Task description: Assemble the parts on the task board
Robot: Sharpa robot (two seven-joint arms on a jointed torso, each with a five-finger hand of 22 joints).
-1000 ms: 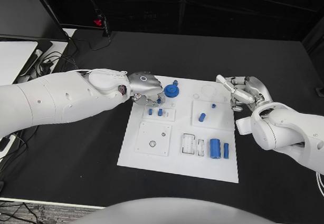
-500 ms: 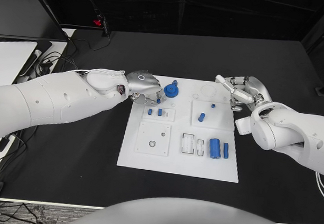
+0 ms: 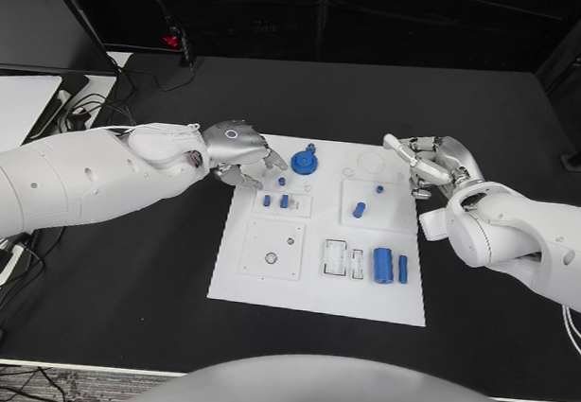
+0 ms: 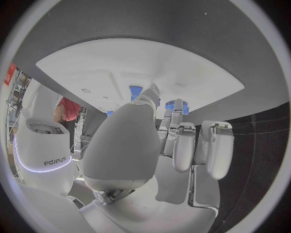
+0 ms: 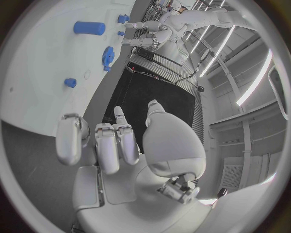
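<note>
Silver left robot hand [image 3: 240, 153] hovers, fingers spread.

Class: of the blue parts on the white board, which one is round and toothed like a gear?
The blue gear at the board's far edge, beside the left hand; the other blue parts are plain pegs and cylinders.

A black table [image 3: 382, 95] stands in a lit room. Behind its far edge runs a black wall [image 3: 321, 14]. Black cables [image 3: 93, 108] trail off the table's left side, beside a white surface [image 3: 4, 109]. A small red light [image 3: 176, 41] glows near the far left corner. Long ceiling light strips [image 5: 221, 53] shine overhead.
</note>
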